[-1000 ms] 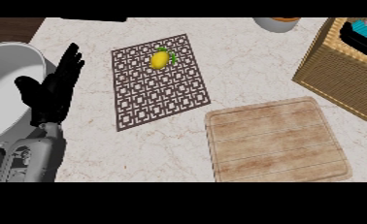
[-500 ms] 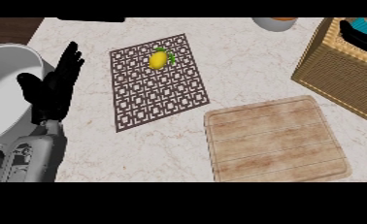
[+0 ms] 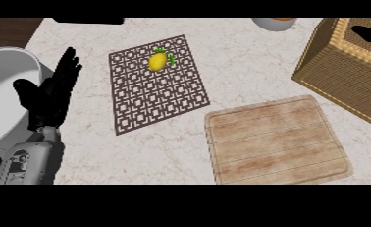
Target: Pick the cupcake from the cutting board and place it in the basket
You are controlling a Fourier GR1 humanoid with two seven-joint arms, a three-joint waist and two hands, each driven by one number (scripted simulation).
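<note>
The wooden cutting board (image 3: 277, 142) lies bare at the lower right of the head view; no cupcake shows on it. The woven basket (image 3: 330, 71) stands at the right edge, partly cut off, and something dark shows inside near its top. My left hand (image 3: 52, 96) rests at the left, open with fingers up, holding nothing. My right hand shows in part at the basket.
A dark patterned mat (image 3: 156, 88) lies in the middle with a yellow lemon (image 3: 158, 62) on its far part. A white sink basin (image 3: 14, 73) sits at the left edge. A bowl (image 3: 274, 23) shows at the back, beside the basket.
</note>
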